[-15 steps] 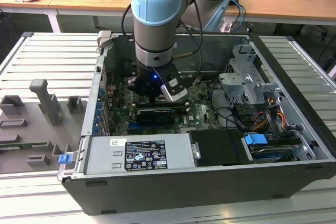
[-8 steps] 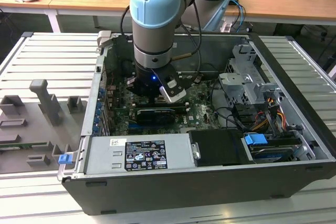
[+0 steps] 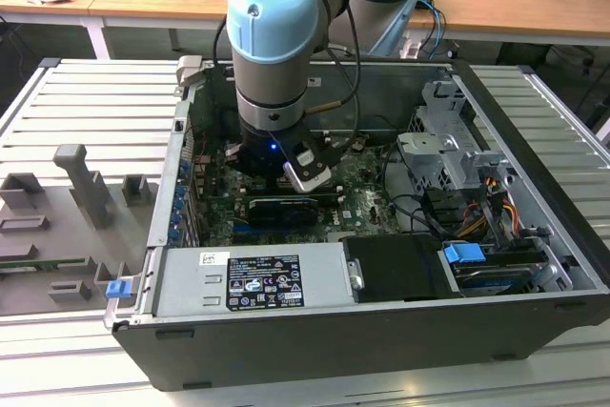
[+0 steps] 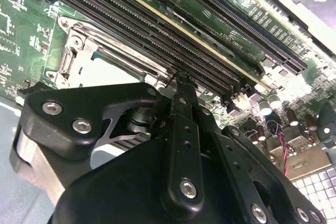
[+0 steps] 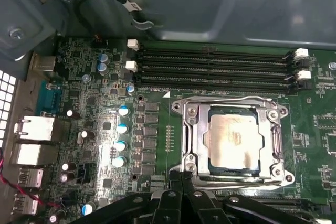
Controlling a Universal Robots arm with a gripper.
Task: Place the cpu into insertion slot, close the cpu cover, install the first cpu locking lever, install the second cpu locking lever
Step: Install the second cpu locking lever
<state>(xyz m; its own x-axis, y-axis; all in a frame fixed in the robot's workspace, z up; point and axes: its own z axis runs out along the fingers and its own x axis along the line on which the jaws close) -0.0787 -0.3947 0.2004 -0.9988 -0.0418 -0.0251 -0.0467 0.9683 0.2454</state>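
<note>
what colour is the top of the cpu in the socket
Pale silver-grey metal with a warm sheen, best seen in the first wrist view: the cpu.

Grey metal robot arm [image 3: 272,54] with rounded pale blue joint caps, one embossed with a logo. Black wrist section with a small blue light and thin black cables alongside. Matte black gripper [image 4: 178,129] of linked bars, fastened with round silver screws.

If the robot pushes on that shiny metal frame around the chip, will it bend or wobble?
Probably not much. The cpu cover looks like stiff metal lying flat over the cpu, so it would likely pivot rather than flop. Its bars around the window look thin, so a hard sideways push might bend them. The gripper sits right at its edge.
</note>
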